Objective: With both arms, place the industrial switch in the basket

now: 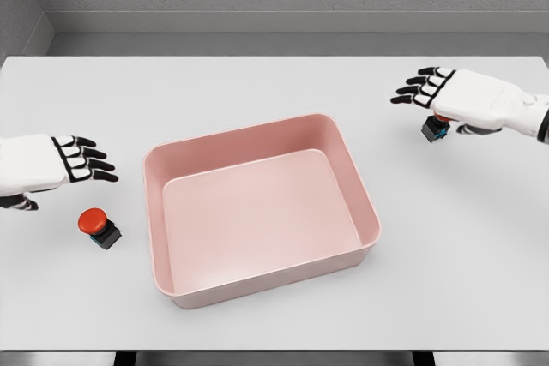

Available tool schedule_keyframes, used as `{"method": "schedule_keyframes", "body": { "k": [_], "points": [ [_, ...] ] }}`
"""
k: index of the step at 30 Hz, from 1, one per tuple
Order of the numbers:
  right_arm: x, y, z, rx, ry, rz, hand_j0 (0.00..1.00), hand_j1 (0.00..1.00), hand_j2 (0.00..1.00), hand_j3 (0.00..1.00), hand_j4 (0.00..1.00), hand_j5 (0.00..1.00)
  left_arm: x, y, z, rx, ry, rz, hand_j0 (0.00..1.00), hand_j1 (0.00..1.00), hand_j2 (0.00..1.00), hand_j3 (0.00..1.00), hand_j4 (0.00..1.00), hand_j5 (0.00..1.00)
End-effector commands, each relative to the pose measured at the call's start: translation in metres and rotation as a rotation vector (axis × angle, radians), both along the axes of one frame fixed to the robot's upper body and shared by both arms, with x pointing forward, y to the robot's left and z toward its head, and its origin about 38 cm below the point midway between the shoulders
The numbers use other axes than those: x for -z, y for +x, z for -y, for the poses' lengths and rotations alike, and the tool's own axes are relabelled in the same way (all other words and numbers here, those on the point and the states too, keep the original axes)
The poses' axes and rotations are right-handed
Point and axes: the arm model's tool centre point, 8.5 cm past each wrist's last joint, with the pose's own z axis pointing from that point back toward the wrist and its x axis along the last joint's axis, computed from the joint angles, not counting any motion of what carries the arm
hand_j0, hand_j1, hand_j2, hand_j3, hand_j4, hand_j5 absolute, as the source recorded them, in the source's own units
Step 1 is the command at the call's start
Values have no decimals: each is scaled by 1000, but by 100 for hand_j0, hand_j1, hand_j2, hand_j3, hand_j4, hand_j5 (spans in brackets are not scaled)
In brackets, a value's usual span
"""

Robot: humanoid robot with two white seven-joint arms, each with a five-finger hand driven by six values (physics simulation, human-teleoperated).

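A pink rectangular basket [154, 212] sits in the middle of the white table. One industrial switch [99, 227], a black box with a red mushroom button, lies on the table left of the basket. My left hand [81, 160] hovers just behind it with fingers spread, holding nothing. A second switch [436, 129], black with blue and a sliver of red showing, sits at the right, partly hidden under my right palm. My right hand [426, 87] is right over it, fingers stretched out flat. I cannot see whether the palm touches it.
The white table [274, 83] reaches to a grey wall at the back, and its front edge runs along the bottom of the view. The basket's inside holds nothing.
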Motion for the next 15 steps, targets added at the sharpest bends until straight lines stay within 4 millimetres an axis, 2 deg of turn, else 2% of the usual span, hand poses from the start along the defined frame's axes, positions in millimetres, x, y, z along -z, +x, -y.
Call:
{"method": "schedule_keyframes", "body": {
  "k": [1,2,7,11,13,15],
  "points": [
    [1,0,4,14,-23,-17,100,100,100,100,100,100,11,-4,-1,3,20,-28,100,100,100,100,100,100],
    [0,0,8,23,-41,-24,100,100,100,100,100,100,19,-5,4,27,35,-36,100,100,100,100,100,100],
    [-7,8,14,53,-75,-44,100,100,100,100,100,100,27,-7,5,41,57,-48,100,100,100,100,100,100],
    [-2,14,7,36,-118,-74,100,100,100,100,100,100,32,-8,6,62,94,-37,100,100,100,100,100,100],
    [1,16,7,38,-128,-82,100,100,100,100,100,100,41,-8,16,88,82,-54,100,100,100,100,100,100],
    [12,18,10,49,-147,-111,100,100,100,100,100,100,41,-7,18,92,80,-54,100,100,100,100,100,100]
  ]
}}
